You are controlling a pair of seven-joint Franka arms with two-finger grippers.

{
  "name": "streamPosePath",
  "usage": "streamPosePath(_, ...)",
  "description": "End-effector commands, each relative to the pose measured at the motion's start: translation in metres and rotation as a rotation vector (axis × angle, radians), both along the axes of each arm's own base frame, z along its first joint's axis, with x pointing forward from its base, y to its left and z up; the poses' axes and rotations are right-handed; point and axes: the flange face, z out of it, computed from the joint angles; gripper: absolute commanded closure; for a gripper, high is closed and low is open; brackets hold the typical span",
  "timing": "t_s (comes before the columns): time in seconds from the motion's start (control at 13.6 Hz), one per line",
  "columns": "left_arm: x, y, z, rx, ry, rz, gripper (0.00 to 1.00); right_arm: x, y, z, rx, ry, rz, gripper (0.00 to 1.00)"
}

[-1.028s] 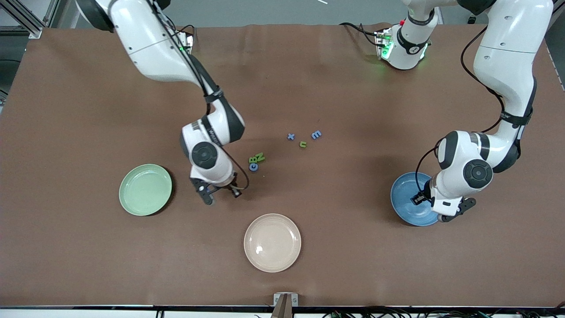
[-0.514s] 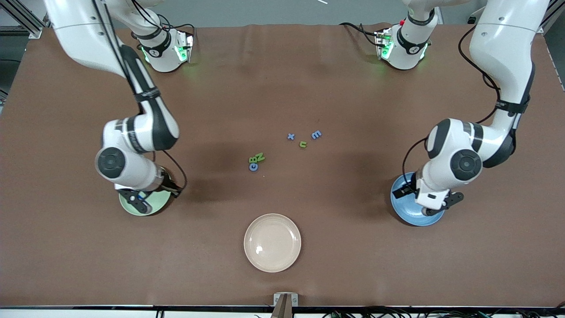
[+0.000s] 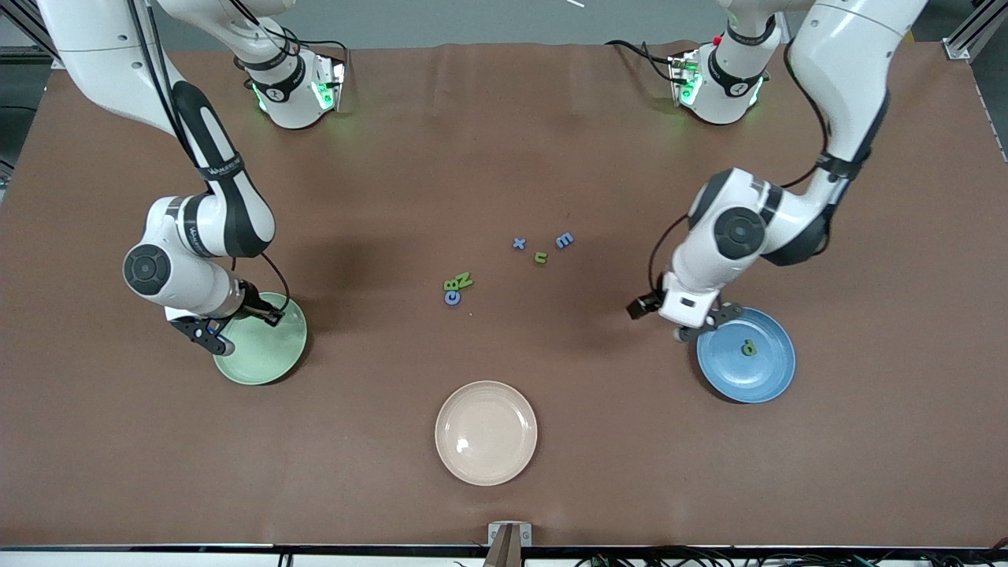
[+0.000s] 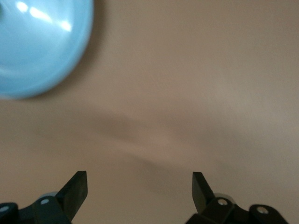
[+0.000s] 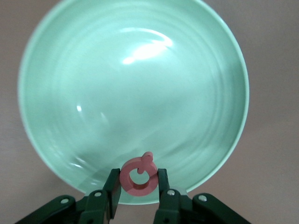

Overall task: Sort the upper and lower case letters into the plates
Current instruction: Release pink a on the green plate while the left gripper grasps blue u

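Note:
The mint green plate (image 3: pixel 272 350) (image 5: pixel 135 93) lies toward the right arm's end of the table. My right gripper (image 3: pixel 228 331) (image 5: pixel 138 179) hangs over its rim, shut on a pink ring-shaped letter (image 5: pixel 138 176). At the left arm's end, the blue plate (image 3: pixel 768 370) (image 4: pixel 37 46) holds a small green letter (image 3: pixel 748 346). My left gripper (image 3: pixel 693 327) (image 4: pixel 140 186) hovers open and empty beside that plate, over bare table. In mid-table lie a blue ring-shaped letter, green B (image 3: pixel 454 285) and green N (image 3: pixel 465 279), and farther from the camera a blue x (image 3: pixel 518 243), green n (image 3: pixel 540 257) and blue m (image 3: pixel 564 240).
A cream-beige plate (image 3: pixel 486 432) sits empty nearest the front camera, in the middle. Both arm bases (image 3: pixel 295 87) (image 3: pixel 720 83) stand at the table's edge farthest from the camera, with cables beside them.
My right arm swung from mid-table to the green plate with the pink letter. My left gripper opened, left the green letter in the blue plate and moved off it toward mid-table.

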Motion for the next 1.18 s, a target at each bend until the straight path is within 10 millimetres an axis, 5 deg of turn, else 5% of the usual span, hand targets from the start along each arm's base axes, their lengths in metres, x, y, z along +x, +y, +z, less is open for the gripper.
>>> streamPosePath(0.0, -0.035, -0.049, 0.0, 0.023, -0.016, 0.03, 0.02, -0.009, -0.006, -0.012, 0.017, 0.015, 0.01, 0.96)
streamPosePath(0.37, -0.08, -0.106, -0.031, 0.086, -0.024, 0.143, 0.05, -0.008, -0.007, -0.019, 0.016, 0.021, 0.012, 0.95)
streamPosePath(0.66, -0.103, -0.128, -0.045, 0.096, -0.005, 0.204, 0.11, -0.007, -0.011, -0.026, 0.015, 0.01, 0.006, 0.95)
streamPosePath(0.73, -0.114, -0.137, -0.055, 0.088, 0.005, 0.217, 0.12, -0.006, -0.012, -0.025, 0.015, 0.007, 0.005, 0.77)
streamPosePath(0.81, -0.124, -0.145, -0.059, 0.071, 0.002, 0.232, 0.13, -0.006, -0.013, -0.025, 0.015, 0.009, 0.003, 0.34)
streamPosePath(0.88, -0.132, -0.147, -0.064, 0.061, 0.005, 0.239, 0.13, -0.005, -0.011, -0.023, 0.015, 0.006, 0.005, 0.05)
streamPosePath(1.1, -0.151, -0.148, -0.068, 0.068, 0.01, 0.22, 0.17, 0.011, -0.002, 0.003, 0.022, 0.014, 0.012, 0.0)
